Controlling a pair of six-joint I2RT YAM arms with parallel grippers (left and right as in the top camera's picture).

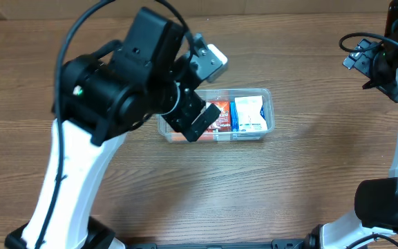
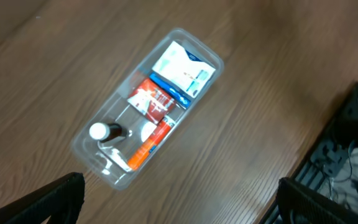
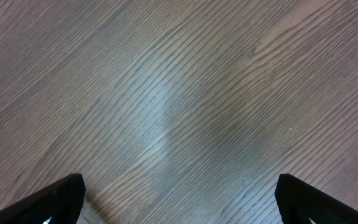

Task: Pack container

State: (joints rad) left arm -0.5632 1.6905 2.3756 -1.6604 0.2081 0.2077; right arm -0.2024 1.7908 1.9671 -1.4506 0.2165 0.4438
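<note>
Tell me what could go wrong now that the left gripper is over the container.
1. The open left gripper hangs above the container; if it comes down, a finger may catch the rim and push the tub.
2. The white-capped bottle near one end could be knocked aside.

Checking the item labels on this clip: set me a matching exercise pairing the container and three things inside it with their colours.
Things:
1. container
2. box
3. packet
4. tube

Colours:
a. orange
b. clear
c. red
d. white and blue

Pairs: 1-b; 2-d; 3-c; 4-a
</note>
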